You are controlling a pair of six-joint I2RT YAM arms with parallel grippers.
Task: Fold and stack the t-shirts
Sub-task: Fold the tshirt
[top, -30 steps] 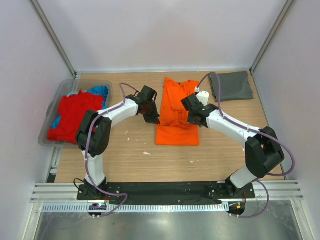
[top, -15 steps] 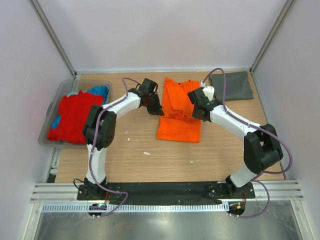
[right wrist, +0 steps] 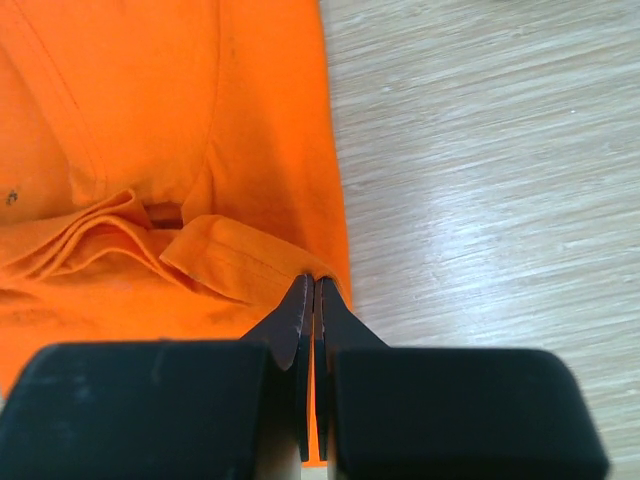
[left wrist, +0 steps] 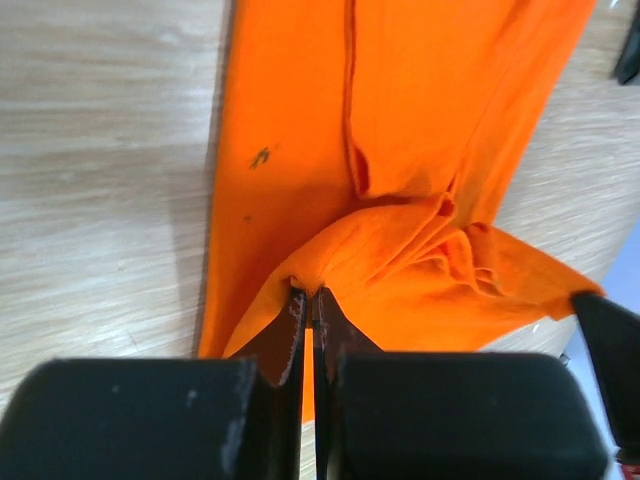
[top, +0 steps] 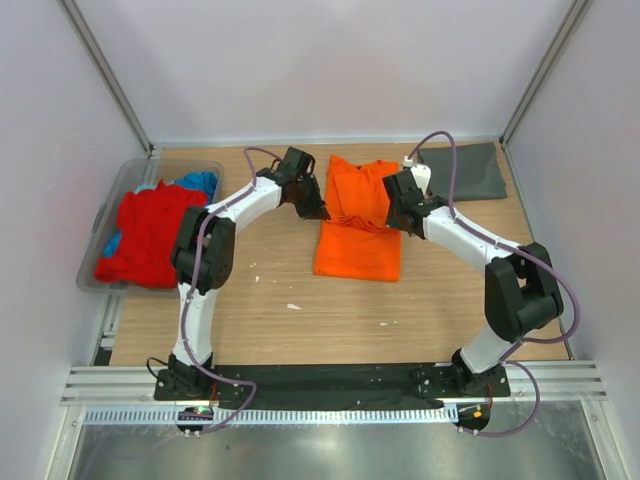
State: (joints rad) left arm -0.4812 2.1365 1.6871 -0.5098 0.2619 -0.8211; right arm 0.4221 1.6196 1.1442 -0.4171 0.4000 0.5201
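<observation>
A bright orange t-shirt point(top: 357, 250) lies lengthwise in the middle of the wooden table, its near part folded up over itself. My left gripper point(top: 318, 212) is shut on the shirt's left edge, and a bunched fold point(left wrist: 400, 260) rises from the pinch. My right gripper point(top: 392, 222) is shut on the right edge, where a hemmed corner point(right wrist: 240, 262) hangs from the tips. A dark grey t-shirt point(top: 464, 171) lies folded at the back right. Red point(top: 146, 232) and blue point(top: 200, 183) t-shirts are piled in the tub.
A clear plastic tub point(top: 110, 215) sits at the table's left edge. Grey walls and metal posts close in the back and sides. The right arm's purple cable loops above the dark grey shirt.
Both grippers have moved away from me toward the back of the table, carrying the orange shirt's near edge up over its upper part. The fold has grown deeper.
</observation>
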